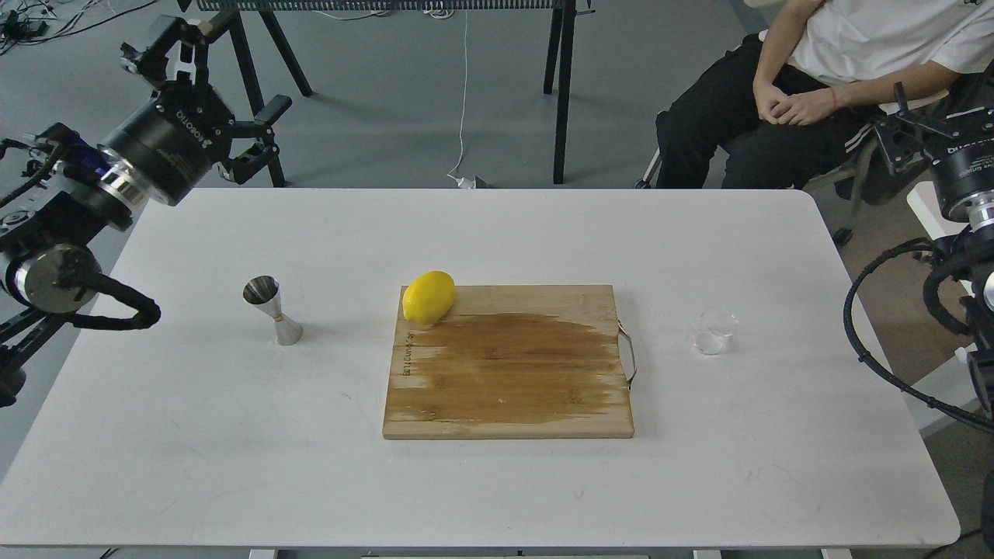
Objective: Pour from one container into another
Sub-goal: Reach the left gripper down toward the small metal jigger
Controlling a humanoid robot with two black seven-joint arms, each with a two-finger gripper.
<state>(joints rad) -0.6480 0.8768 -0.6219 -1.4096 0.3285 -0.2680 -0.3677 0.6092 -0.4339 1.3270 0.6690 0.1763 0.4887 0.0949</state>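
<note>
- Glass cup [714,331] upright, table's right side; right gripper [901,116] nearer, cup lies fwd-left of it, well apart.
- Jigger [273,309] upright, far left, below left gripper [225,101].
- L gripper spread open, empty; R fingers too dark to tell.

The flat white surface [481,481] carried a pale wooden cutting board [509,365] with a darker brown patch across its grain, a bright yellow lemon [429,296], a shiny silver steel hourglass jigger [273,309] and a clear colourless glass cup [714,331].
</note>
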